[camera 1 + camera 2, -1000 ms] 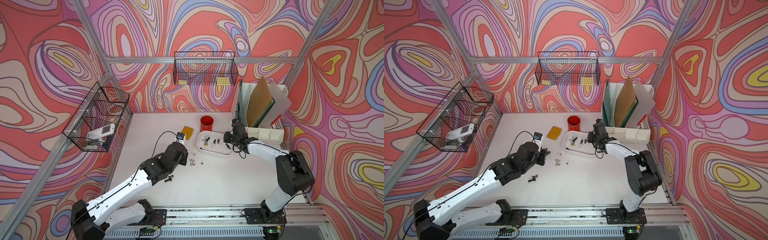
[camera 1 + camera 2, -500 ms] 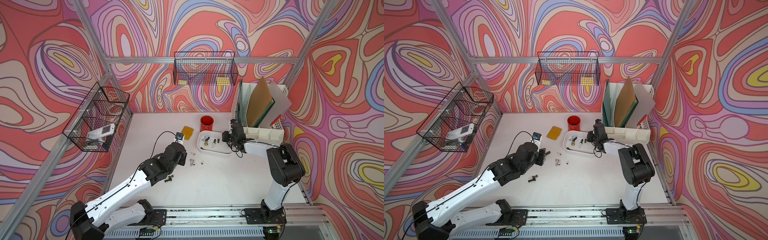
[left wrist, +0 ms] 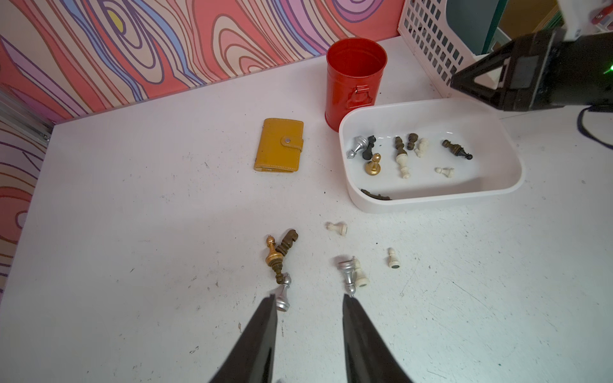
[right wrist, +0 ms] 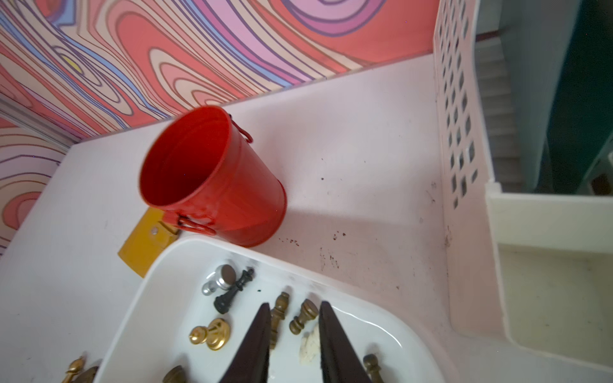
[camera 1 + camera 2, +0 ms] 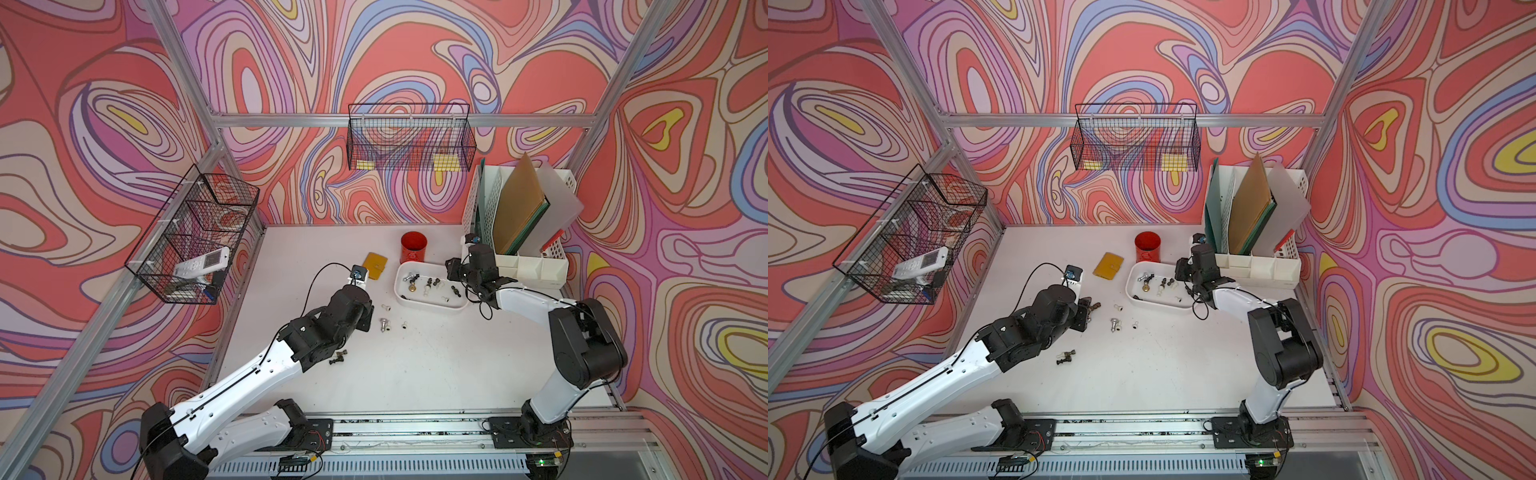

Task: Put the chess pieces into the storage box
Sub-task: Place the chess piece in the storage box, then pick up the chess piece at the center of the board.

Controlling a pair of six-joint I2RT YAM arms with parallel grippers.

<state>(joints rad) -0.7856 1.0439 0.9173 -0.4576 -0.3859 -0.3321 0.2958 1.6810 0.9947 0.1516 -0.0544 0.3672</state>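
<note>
Although about ten chess pieces [image 3: 403,156] already lie, most of them on their sides, in the storage box [image 3: 431,199], the task is judged roughly half done, since others lie loose on the table [image 3: 132,232]. The box sits just beside the red cup [image 3: 355,79], with the file organiser [image 3: 431,39] close at one end and the yellow wallet [image 3: 278,146] near the other.

Right gripper [image 4: 292,306]: poised over the box interior, jaws a little apart, pinching nothing. A brown piece and a white one lie on the box floor below the gap. The position suits a drop inside the walls, where a round-based piece cannot roll away.

Left gripper [image 3: 308,298]: well above the table, jaws spread and empty. One fingertip lines up, in the wrist view, with a silver pawn [image 3: 282,300]. The other lines up with a silver piece [image 3: 345,270] lying against a white one. A gold and dark cluster [image 3: 277,253] and two white pawns [image 3: 336,228] lie just beyond, between this gripper and the box. Two dark pieces [image 5: 338,357] lie beside the left forearm in both top views.

Clearance: the table towards the robot is open, and the box wall facing the left arm is low and unobstructed. Risks noted: both arms work towards one box, and several pieces touch, so a closing grip may catch or scatter a neighbour
</note>
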